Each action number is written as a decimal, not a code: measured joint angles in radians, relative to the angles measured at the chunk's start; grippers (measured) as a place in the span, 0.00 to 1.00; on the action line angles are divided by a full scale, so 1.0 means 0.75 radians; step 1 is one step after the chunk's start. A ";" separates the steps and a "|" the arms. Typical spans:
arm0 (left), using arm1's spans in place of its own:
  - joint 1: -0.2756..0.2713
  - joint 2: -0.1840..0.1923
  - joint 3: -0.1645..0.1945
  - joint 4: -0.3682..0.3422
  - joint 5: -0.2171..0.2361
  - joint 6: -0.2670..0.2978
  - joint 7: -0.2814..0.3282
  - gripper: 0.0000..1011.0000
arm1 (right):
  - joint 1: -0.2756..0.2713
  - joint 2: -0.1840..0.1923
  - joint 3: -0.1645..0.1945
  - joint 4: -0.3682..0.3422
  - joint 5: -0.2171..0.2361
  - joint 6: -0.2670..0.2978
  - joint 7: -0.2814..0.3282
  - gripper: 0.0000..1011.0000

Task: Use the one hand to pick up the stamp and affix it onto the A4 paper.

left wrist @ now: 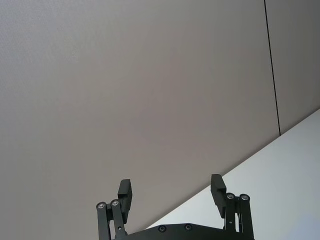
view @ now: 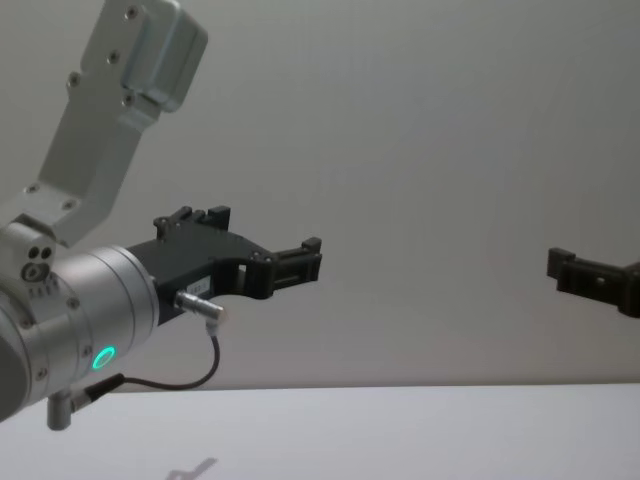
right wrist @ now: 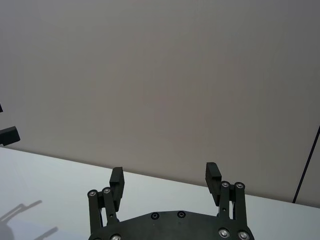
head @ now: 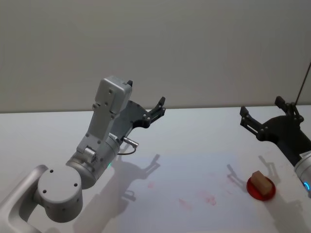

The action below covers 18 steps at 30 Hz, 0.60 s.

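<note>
The stamp (head: 260, 182), a small tan wooden block, rests on a round red pad (head: 261, 189) at the table's right side. The A4 paper (head: 194, 170) lies flat in the middle of the table and carries faint red marks. My right gripper (head: 262, 108) hangs open and empty in the air behind and above the stamp, its fingers spread wide in the right wrist view (right wrist: 165, 173) and pointing at the wall. My left gripper (head: 158, 108) is raised over the table's back left, open and empty (left wrist: 171, 186). The chest view shows both held high, left gripper (view: 300, 262) and right gripper (view: 575, 270).
The white table (head: 204, 131) runs back to a plain grey wall. A thin dark seam runs down the wall at the far right. My left arm's large grey body (head: 92, 155) takes up the front left.
</note>
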<state>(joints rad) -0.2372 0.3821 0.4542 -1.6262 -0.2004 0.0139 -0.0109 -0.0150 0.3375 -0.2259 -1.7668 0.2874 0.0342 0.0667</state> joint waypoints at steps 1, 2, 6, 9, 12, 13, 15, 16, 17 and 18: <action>0.000 0.000 0.000 0.000 0.000 0.000 0.000 0.99 | 0.000 0.000 0.000 0.000 0.000 0.000 0.000 0.99; 0.000 0.000 0.000 0.000 0.000 0.000 0.000 0.99 | 0.000 0.000 0.000 0.000 0.000 0.000 0.000 0.99; 0.000 0.000 0.000 0.000 0.000 0.000 0.000 0.99 | 0.001 0.000 0.000 0.000 0.000 0.000 0.000 0.99; 0.000 0.000 0.000 0.000 0.000 0.000 0.000 0.99 | 0.001 0.000 0.000 0.000 0.000 0.000 0.000 0.99; 0.000 0.000 0.000 0.000 0.000 0.000 0.000 0.99 | 0.001 0.000 0.000 0.000 0.000 0.000 0.000 0.99; 0.000 0.000 0.000 0.000 0.000 0.000 0.000 0.99 | 0.001 0.000 0.000 0.000 0.000 0.000 0.000 0.99; 0.000 0.000 0.000 0.000 0.000 0.000 0.000 0.99 | 0.001 0.000 0.000 0.000 0.000 0.000 0.000 0.99; 0.000 0.000 0.000 0.000 0.000 0.000 0.000 0.99 | 0.001 0.000 0.000 0.000 0.000 0.000 0.000 0.99; 0.000 0.000 0.000 0.000 0.000 0.000 0.000 0.99 | 0.001 0.000 0.000 0.000 0.000 0.000 0.000 0.99; 0.000 0.000 0.000 0.000 0.000 0.000 0.000 0.99 | 0.001 0.000 0.000 0.000 0.000 0.000 0.000 0.99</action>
<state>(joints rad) -0.2372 0.3821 0.4542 -1.6262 -0.2004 0.0139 -0.0110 -0.0146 0.3375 -0.2259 -1.7668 0.2874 0.0339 0.0667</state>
